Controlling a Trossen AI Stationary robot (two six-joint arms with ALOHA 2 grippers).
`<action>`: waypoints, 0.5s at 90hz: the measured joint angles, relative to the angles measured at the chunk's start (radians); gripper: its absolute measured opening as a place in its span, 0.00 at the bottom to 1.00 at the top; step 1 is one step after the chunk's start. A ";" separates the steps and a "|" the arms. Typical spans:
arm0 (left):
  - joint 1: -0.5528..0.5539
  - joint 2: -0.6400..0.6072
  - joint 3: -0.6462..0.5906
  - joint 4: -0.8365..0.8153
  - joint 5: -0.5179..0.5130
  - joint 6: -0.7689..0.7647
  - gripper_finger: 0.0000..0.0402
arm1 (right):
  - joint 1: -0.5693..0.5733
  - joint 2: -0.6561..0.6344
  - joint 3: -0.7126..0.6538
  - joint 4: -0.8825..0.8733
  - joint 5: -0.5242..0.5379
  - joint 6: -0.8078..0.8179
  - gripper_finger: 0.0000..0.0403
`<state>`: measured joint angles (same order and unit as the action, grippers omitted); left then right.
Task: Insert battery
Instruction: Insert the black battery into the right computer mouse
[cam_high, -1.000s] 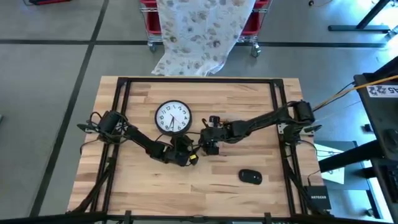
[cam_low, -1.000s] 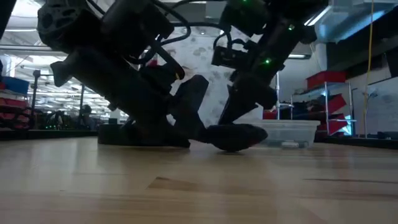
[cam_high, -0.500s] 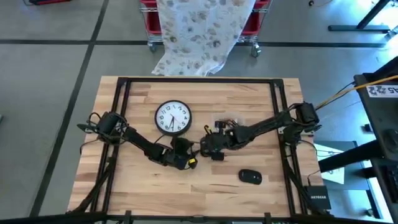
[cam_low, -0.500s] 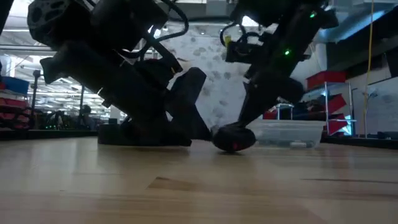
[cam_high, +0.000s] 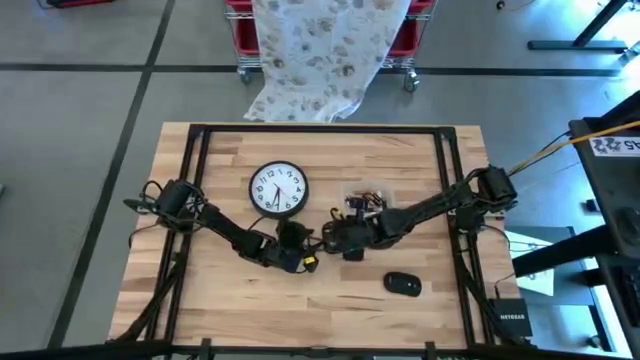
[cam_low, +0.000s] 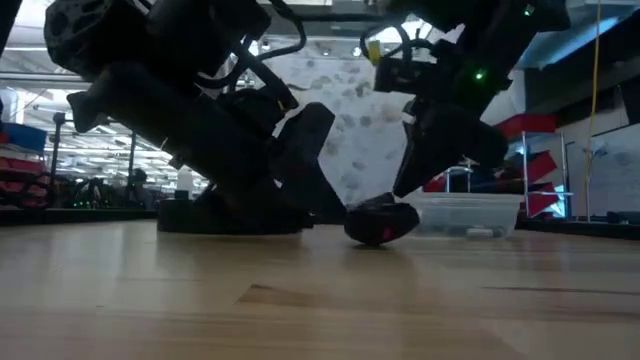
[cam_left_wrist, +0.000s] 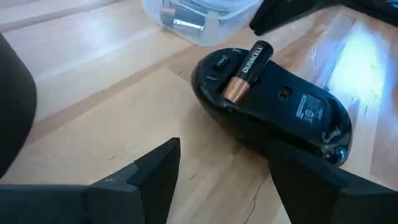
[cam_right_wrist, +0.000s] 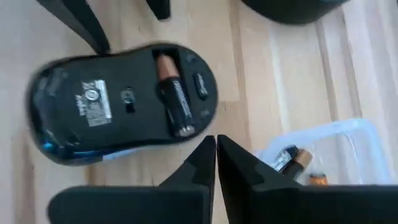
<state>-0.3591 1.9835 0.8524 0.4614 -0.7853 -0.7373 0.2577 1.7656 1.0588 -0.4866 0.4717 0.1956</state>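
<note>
Battery (cam_right_wrist: 174, 101) in upturned mouse (cam_right_wrist: 118, 102) bay

A butcher-block wooden table (cam_high: 310, 310) with a black metal frame stands on a grey floor (cam_high: 80, 100) crossed by dark lines. Beyond its far edge, a patterned white cloth (cam_high: 320, 55) drapes over a red cart (cam_high: 410, 40). At table height, bright ceiling lights (cam_low: 515, 25) and red storage bins (cam_low: 525, 128) on shelving show behind.

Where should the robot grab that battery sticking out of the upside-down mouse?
Probably the battery's raised black end, pinched across its round sides from above. Its copper end sits down in the mouse's bay, so only the tilted-up end offers the fingers room.
</note>
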 joint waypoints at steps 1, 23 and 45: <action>0.000 0.000 0.000 0.000 0.000 0.003 0.56 | 0.000 -0.001 0.000 0.001 0.000 0.001 0.00; 0.019 0.000 0.000 0.000 0.001 0.016 0.56 | -0.003 -0.007 0.000 0.023 -0.027 0.010 0.00; 0.042 -0.001 0.000 0.005 0.046 0.036 0.56 | -0.003 0.001 0.000 0.026 -0.037 0.060 0.00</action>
<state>-0.3169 1.9827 0.8526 0.4662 -0.7391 -0.7013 0.2550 1.7668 1.0592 -0.4610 0.4342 0.2552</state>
